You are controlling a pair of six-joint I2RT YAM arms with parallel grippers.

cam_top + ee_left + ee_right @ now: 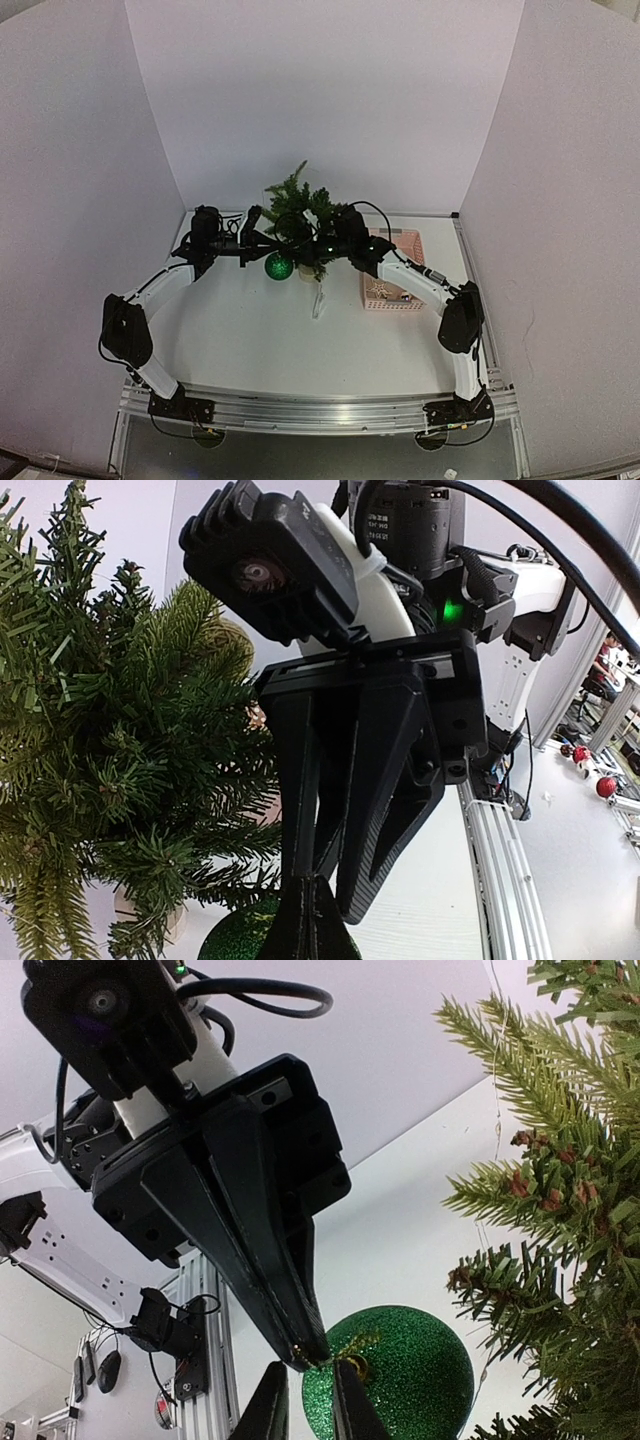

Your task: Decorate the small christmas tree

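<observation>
The small christmas tree stands at the back of the table, its green needle branches filling the left of the left wrist view and the right of the right wrist view. A green glitter ball hangs just in front of it. My left gripper is shut on the ball's gold loop; its tip pinches the thread above the ball. My right gripper faces it from the right, open by a narrow gap with nothing between the fingers, right beside the ball's cap.
A pink basket holding ornaments sits right of the tree under the right arm. A thin white strip lies on the table below the tree. White walls close in the back and both sides. The aluminium rail runs along the near edge.
</observation>
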